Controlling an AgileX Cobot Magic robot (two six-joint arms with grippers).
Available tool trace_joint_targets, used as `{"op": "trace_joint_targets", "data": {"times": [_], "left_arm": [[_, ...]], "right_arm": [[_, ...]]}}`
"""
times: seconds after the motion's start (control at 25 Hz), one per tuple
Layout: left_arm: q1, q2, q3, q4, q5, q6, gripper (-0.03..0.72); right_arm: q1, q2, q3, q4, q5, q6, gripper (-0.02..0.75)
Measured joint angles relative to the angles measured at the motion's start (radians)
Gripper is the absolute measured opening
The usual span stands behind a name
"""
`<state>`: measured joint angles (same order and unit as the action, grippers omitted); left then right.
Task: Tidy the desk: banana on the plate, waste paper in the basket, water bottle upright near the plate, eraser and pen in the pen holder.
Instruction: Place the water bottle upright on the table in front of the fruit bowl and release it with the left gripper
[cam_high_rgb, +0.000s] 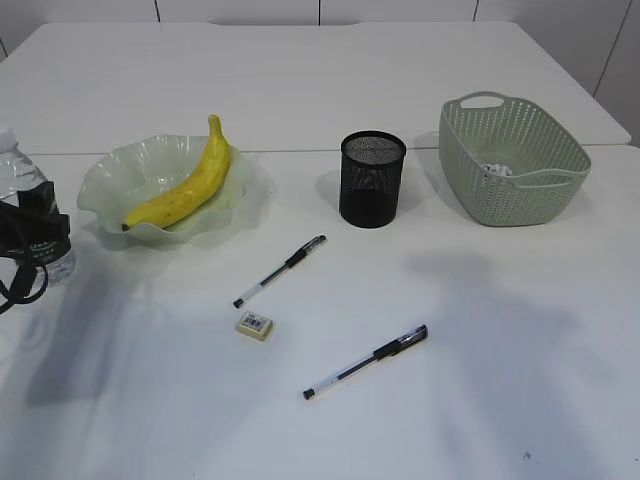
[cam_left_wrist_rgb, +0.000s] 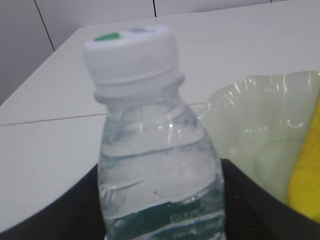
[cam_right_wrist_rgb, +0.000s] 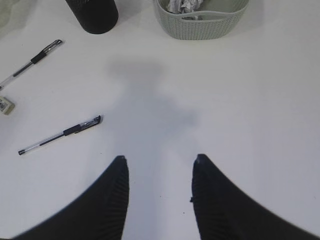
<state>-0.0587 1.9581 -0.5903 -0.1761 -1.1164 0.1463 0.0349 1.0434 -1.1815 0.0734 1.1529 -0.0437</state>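
The clear water bottle (cam_left_wrist_rgb: 150, 150) with a white cap stands upright left of the plate (cam_high_rgb: 110, 180), and my left gripper (cam_high_rgb: 35, 225) is opening around its body, a black finger (cam_left_wrist_rgb: 245, 200) on each side. The banana (cam_high_rgb: 190, 185) lies on the pale green plate. Two pens (cam_high_rgb: 282, 270) (cam_high_rgb: 368, 362) and a small eraser (cam_high_rgb: 254, 325) lie on the table in front of the black mesh pen holder (cam_high_rgb: 372, 180). Crumpled waste paper (cam_high_rgb: 497, 169) sits in the green basket (cam_high_rgb: 515, 160). My right gripper (cam_right_wrist_rgb: 160, 158) hovers open over bare table, right of the nearer pen (cam_right_wrist_rgb: 60, 135).
The table's back edge is close behind the bottle. A seam between two tabletops runs behind the plate, holder and basket. The basket stands at the right, near that table's far corner.
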Motion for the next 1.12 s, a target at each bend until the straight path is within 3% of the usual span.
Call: {"op": "trace_joint_targets", "data": {"times": [1.12], "left_arm": [[0.0,0.0,0.0,-0.029,0.0,0.0,0.46]], "right_arm": [[0.0,0.0,0.0,0.0,0.0,0.0,0.314]]}}
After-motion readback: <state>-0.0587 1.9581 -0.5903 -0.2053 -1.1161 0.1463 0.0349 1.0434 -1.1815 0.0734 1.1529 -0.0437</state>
